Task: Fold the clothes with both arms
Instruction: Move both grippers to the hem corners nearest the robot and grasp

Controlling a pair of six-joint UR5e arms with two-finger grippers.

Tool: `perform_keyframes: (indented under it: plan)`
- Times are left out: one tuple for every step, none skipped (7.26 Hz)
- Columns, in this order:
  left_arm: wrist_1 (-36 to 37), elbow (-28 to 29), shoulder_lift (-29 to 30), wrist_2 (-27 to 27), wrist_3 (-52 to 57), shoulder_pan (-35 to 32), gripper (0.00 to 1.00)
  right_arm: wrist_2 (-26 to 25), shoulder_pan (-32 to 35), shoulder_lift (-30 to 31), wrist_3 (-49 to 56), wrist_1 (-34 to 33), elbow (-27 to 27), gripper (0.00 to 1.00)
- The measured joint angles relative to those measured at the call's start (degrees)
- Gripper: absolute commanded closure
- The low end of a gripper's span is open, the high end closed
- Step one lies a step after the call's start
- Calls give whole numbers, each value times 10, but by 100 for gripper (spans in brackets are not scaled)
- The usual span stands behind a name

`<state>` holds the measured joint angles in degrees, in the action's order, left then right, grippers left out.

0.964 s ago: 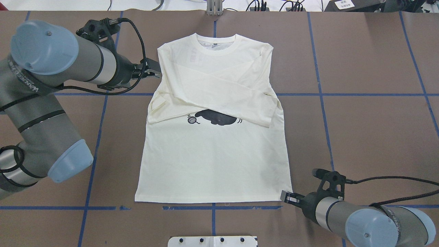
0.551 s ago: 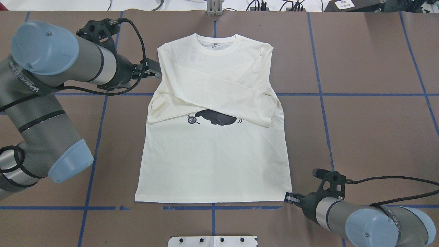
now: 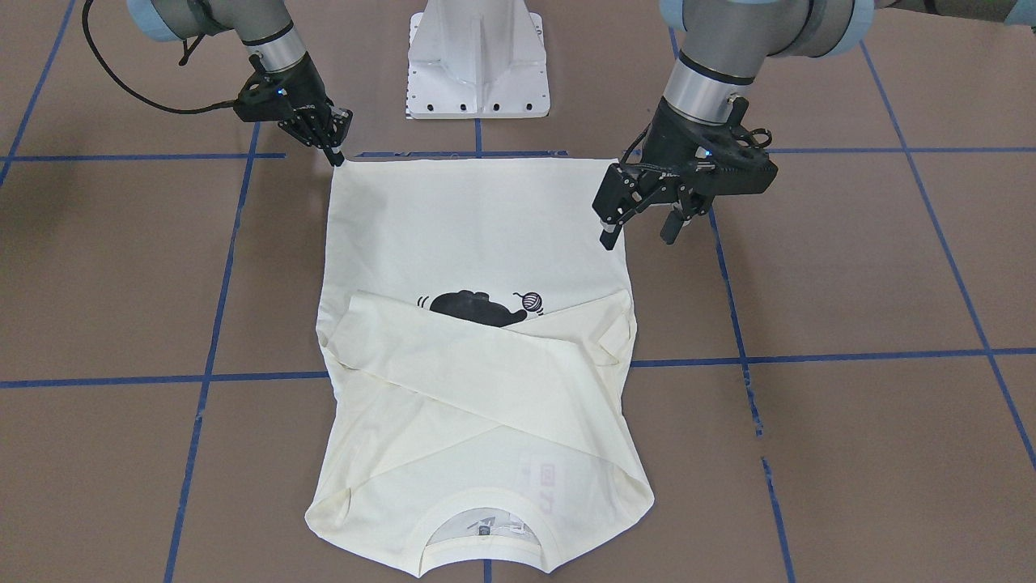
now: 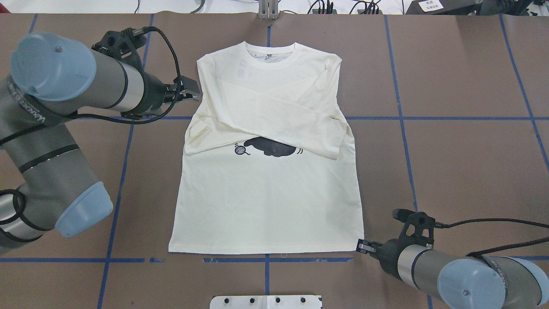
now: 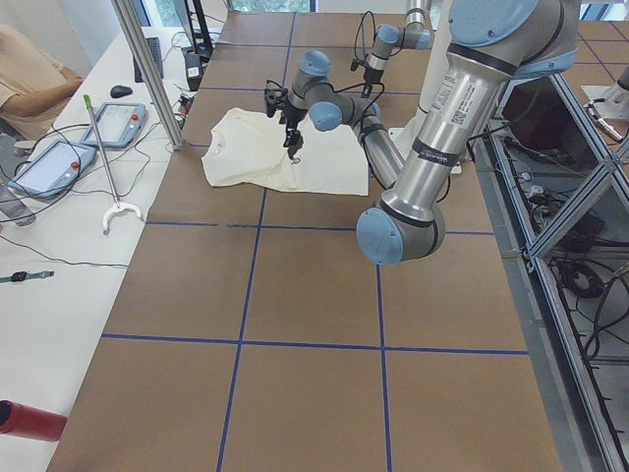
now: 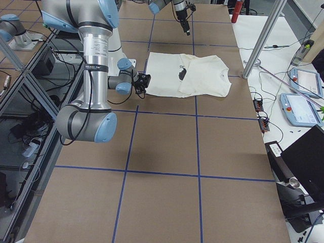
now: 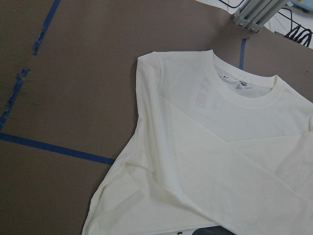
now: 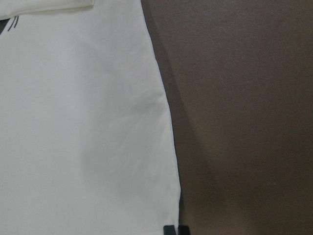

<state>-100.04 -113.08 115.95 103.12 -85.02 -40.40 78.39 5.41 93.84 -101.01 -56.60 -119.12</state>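
The cream-white shirt lies flat and front up on the brown table, collar on the far side. Both sleeves are crossed over the chest and cover most of the black cat print. My left gripper hangs open above the shirt's left edge near the shoulder, with nothing between its fingers. The left wrist view shows that shoulder and the collar below it. My right gripper is low at the near right hem corner, its fingertips pressed together on the corner of the cloth.
The white pedestal base stands at the near table edge behind the hem. Blue tape lines cross the brown table. A metal post, control tablets and a person's sleeve are at the far side bench.
The right gripper's fingers, spread at the hem corner a second ago, have come together there. The left arm has shifted slightly with its gripper still open. The shirt has not moved.
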Motion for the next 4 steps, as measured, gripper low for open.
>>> perform_keyframes:
  plan:
    - [-1,-17,-25,-21,-42,29,5,7,4,6,1,0,-14,100]
    - [-3,-36,-55,-64,-93,74,6,14,8,9,3,0,-24,100]
    - [-10,-50,-90,-103,-135,125,6,20,11,12,4,0,-29,100]
    - [-22,-59,-122,-131,-170,169,6,23,13,13,5,1,-30,100]
